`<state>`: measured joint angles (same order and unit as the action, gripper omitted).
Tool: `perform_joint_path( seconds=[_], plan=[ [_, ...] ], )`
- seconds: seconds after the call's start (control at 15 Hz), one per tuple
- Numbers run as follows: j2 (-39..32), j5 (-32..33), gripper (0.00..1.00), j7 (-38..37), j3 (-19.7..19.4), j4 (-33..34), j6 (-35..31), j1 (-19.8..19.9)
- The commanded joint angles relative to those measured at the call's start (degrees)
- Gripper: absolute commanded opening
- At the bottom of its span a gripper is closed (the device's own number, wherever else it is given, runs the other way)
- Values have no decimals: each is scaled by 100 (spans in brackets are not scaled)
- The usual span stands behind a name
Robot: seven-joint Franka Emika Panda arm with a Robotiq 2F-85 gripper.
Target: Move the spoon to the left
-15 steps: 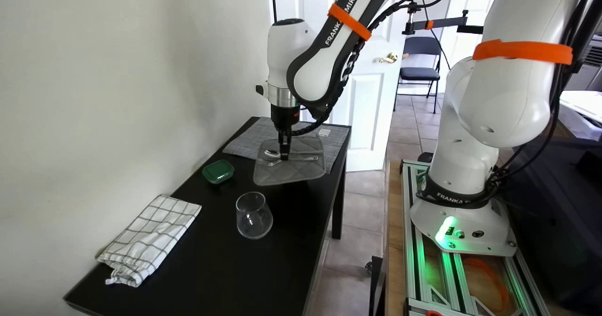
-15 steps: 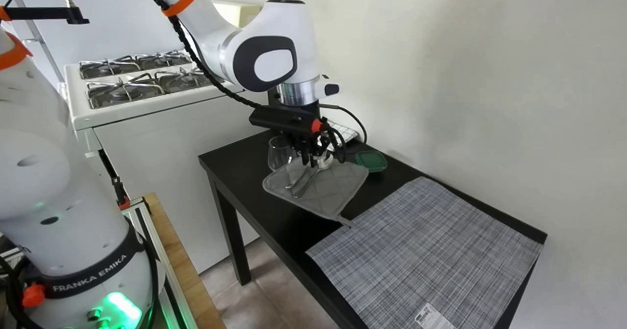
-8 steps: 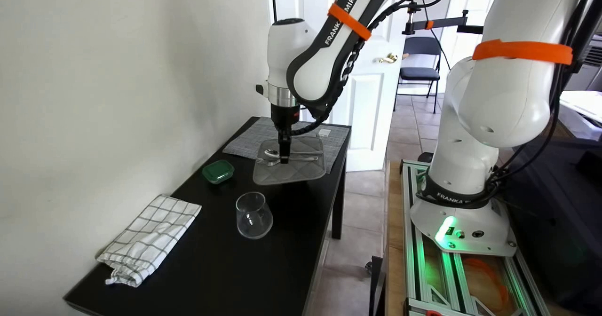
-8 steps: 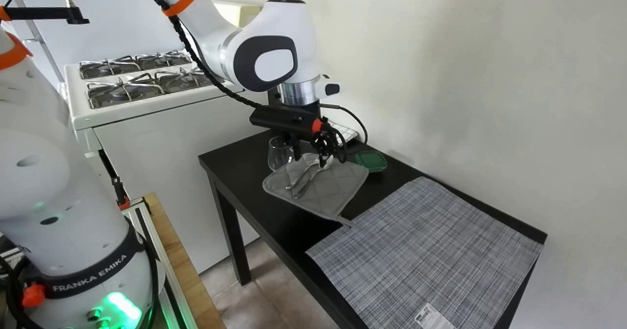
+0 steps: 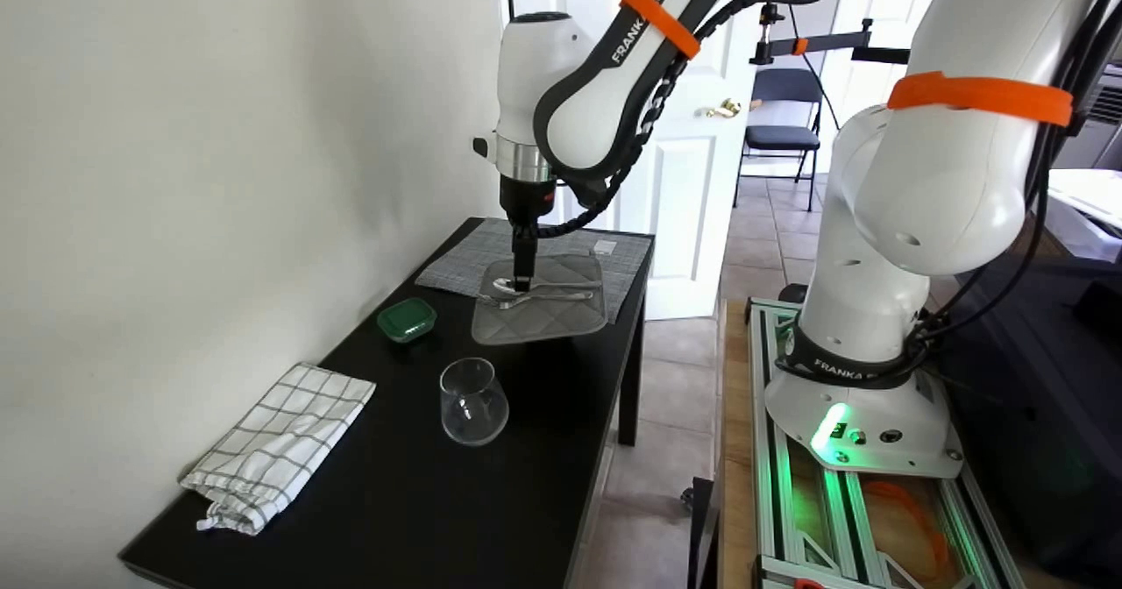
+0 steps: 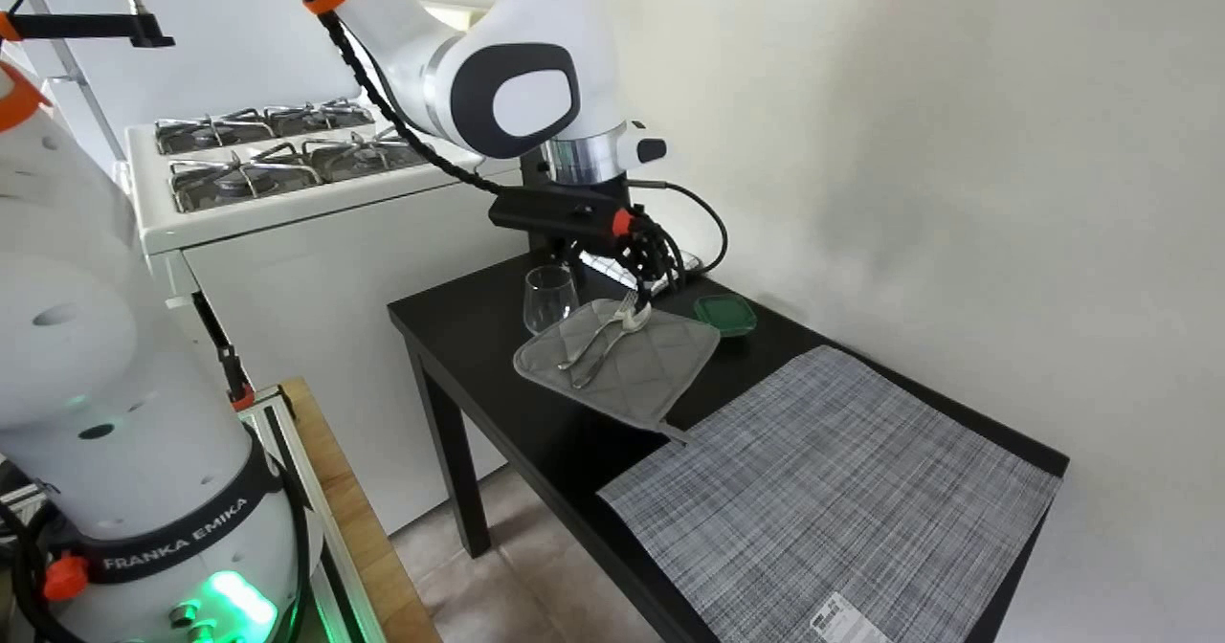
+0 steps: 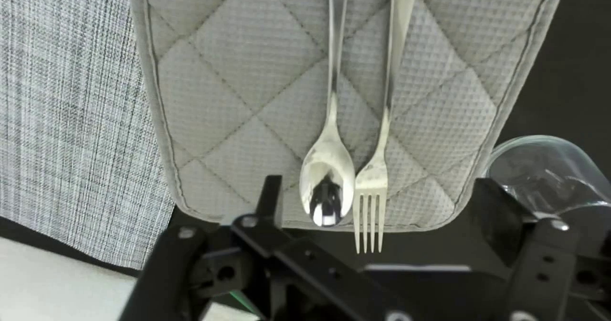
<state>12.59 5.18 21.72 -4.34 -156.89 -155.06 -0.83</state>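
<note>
The gripper (image 7: 377, 186) stands jaws wide apart in the wrist view, spoon (image 7: 329, 146) and fork (image 7: 372, 176) showing between; in an exterior view its fingers (image 5: 524, 260) seem to overlap.

- Gripper (image 5: 523, 286): raised, nudged toward the wall-side edge of the table (image 5: 394, 501).
- Fingers (image 7: 273, 192): spread wide; close together 1.0 s ago.
- Fork tines (image 6: 625, 304): hidden 0.5 s ago, now visible in an exterior view.

Arm (image 5: 580, 138) bent — jaws wide apart

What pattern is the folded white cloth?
The folded white cloth has dark gridlines, clearest in an exterior view.
</note>
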Motion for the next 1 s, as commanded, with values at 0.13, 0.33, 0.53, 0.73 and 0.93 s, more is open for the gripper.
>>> perform_joint_path(
  seconds=[0.13, 0.33, 0.53, 0.73, 0.93],
  plan=[
    [825, 18, 100, -74, -2, 143, 1079, 18],
    [1072, 73, 100, -137, 13, 309, 1674, 49],
    [1276, 82, 100, -191, 17, 414, 2123, 66],
    [1178, 20, 100, -104, -31, 442, 1971, 4],
    [1166, 19, 100, -103, -30, 441, 1970, 0]
  ],
)
